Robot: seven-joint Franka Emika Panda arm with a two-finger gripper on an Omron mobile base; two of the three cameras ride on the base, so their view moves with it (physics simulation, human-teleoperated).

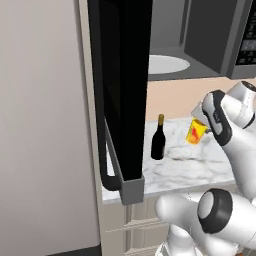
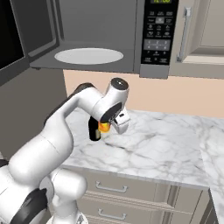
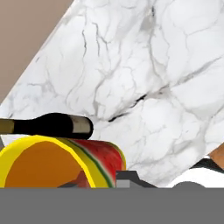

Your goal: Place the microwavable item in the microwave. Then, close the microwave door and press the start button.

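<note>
My gripper [image 1: 198, 125] is shut on the small yellow cup [image 1: 195, 133] with the red-orange mark and holds it tilted above the marble counter [image 1: 200, 165]. In the right base view the cup [image 2: 104, 127] peeks out orange-yellow under the hand. In the hand view the cup [image 3: 52, 162] sits at the lower left between the fingertips [image 3: 124, 179]. The microwave [image 2: 105, 35] hangs above with its white turntable [image 2: 89, 55] showing. Its button panel [image 2: 159, 30] is on the right. The microwave door [image 1: 122, 90] stands swung open to the left, its bar handle [image 1: 111, 162] facing outward.
A dark wine bottle [image 1: 158, 140] with a gold cap stands upright on the counter just left of the cup; its side [image 3: 48, 124] lies close beside the cup in the hand view. A tall grey panel [image 1: 45, 125] stands left of the open door. Drawers [image 2: 131, 197] run under the counter.
</note>
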